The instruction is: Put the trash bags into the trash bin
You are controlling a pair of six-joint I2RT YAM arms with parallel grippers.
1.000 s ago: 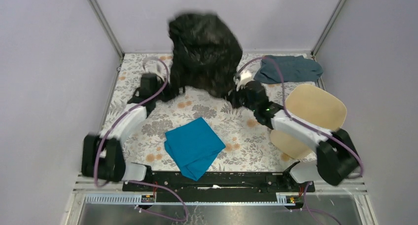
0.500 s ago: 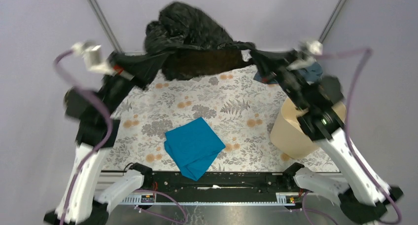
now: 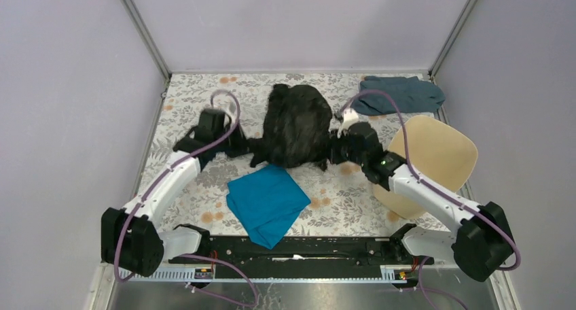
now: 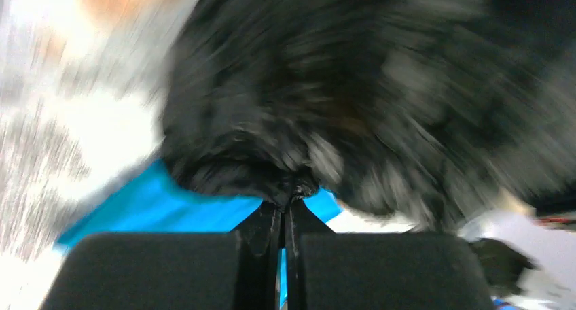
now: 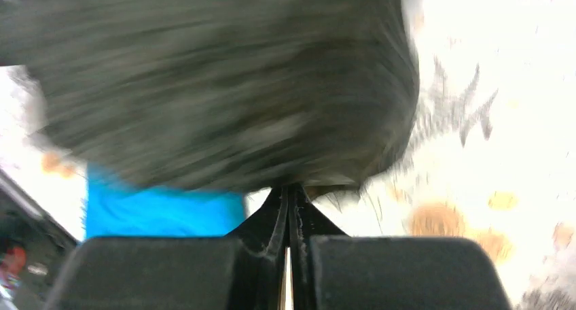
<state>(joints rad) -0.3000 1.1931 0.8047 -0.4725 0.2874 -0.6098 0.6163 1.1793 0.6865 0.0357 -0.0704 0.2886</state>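
The black trash bag (image 3: 295,123) hangs bunched in the air over the flowered table between my two grippers. My left gripper (image 3: 246,145) is shut on the bag's left edge; in the left wrist view the film (image 4: 353,99) bunches right at the closed fingertips (image 4: 286,196). My right gripper (image 3: 333,149) is shut on the bag's right edge; in the right wrist view the bag (image 5: 217,85) fills the top above the closed tips (image 5: 291,193). The cream-beige trash bin (image 3: 424,160) stands at the right, behind my right arm, its opening facing up. Both wrist views are motion-blurred.
A bright blue cloth (image 3: 266,201) lies near the front middle, just below the bag, and shows in both wrist views (image 4: 170,208) (image 5: 156,211). A grey-blue cloth (image 3: 399,94) lies at the back right corner. Grey walls enclose the table on three sides.
Both arms had lifted and stretched the bag wide and high at the back; now they have dropped and come together, and the bag hangs bunched in the air over the table's middle.
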